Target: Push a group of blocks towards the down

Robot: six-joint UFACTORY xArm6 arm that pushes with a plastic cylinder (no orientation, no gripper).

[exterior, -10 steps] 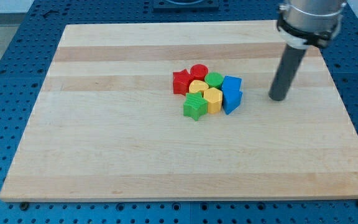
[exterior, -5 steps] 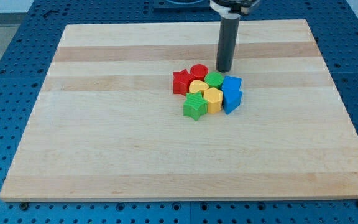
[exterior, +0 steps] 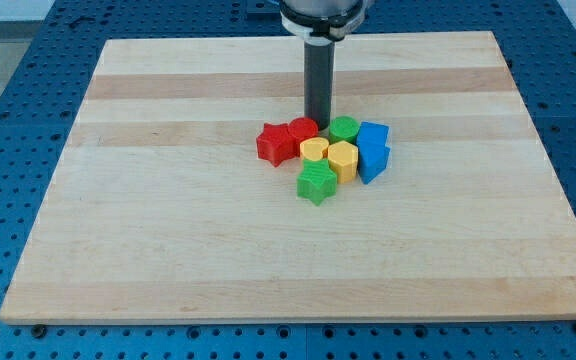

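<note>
A tight cluster of blocks sits a little above the middle of the wooden board (exterior: 168, 240). A red star (exterior: 273, 144) is at its left, a red cylinder (exterior: 302, 129) beside it. A green cylinder (exterior: 344, 128) is at the top, two blue blocks (exterior: 372, 150) at the right. A yellow heart (exterior: 314, 150) and a yellow hexagon (exterior: 342, 159) sit in the middle, a green star (exterior: 316, 183) at the bottom. My tip (exterior: 318, 122) is at the cluster's top edge, between the red cylinder and the green cylinder, touching or nearly touching both.
A blue perforated table (exterior: 8, 120) surrounds the board on all sides.
My tip moved left from the right side of the board to the cluster's top edge. The red star and red cylinder shifted left and down, and the green star slid down a little.
</note>
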